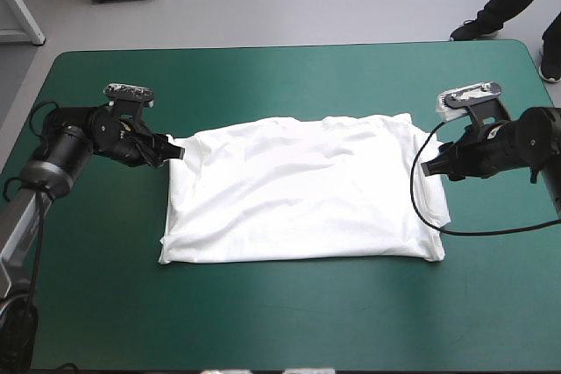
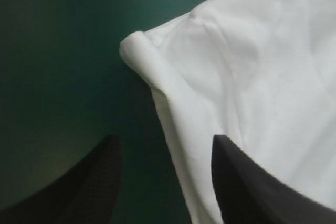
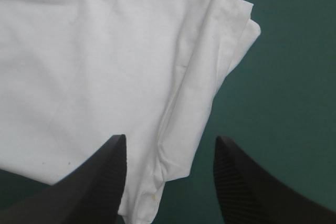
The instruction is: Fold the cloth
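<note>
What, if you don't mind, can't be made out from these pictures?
1. High view: lower layers of the T-shirt, hidden by its top layer.
2. High view: finger gaps of the left end effector and right end effector, too small and dark.
3. Wrist views: most of the T-shirt, cut off by the picture edges; whether the fingers touch it.

The T-shirt (image 1: pixel 302 190) lies flat on the worktop (image 1: pixel 280 76), left jaws at its far-left corner, right jaws at its right edge.
</note>
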